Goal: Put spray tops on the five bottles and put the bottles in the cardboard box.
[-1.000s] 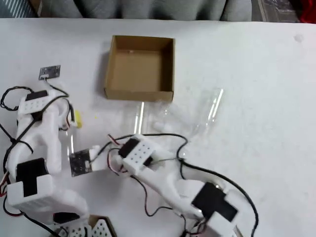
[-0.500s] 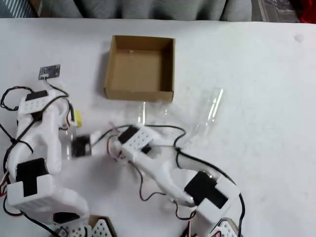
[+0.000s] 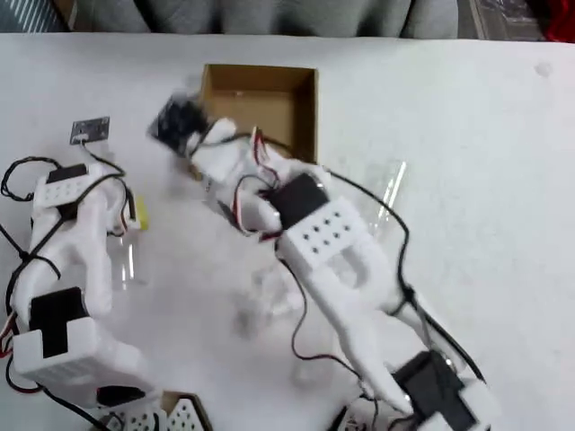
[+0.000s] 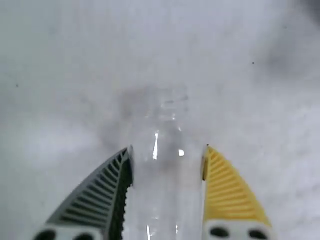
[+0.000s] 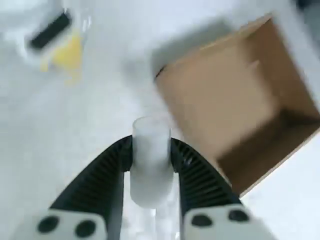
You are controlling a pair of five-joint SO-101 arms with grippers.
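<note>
My left gripper (image 4: 167,160) is shut on a clear bottle (image 4: 165,175) lying on the white table; its threaded neck is bare. From above, that gripper (image 3: 133,220) and bottle (image 3: 131,260) sit at the left. My right gripper (image 5: 150,155) is shut on a frosted white cylinder (image 5: 150,165), which looks like a spray top's cap with clear plastic below it. It hangs by the near left corner of the open cardboard box (image 5: 235,100). In the high view the right gripper (image 3: 180,130) is beside the box (image 3: 260,99).
A clear bottle (image 3: 386,193) lies on the table to the right of the box, and blurred clear shapes (image 3: 269,296) lie under the right arm. A small circuit board, the left arm's wrist camera, sits at the far left. Loose cables trail from both arms.
The right arm has swung from low beside the left gripper up across the table to the box's near left corner. The left arm and its bottle have stayed put.
</note>
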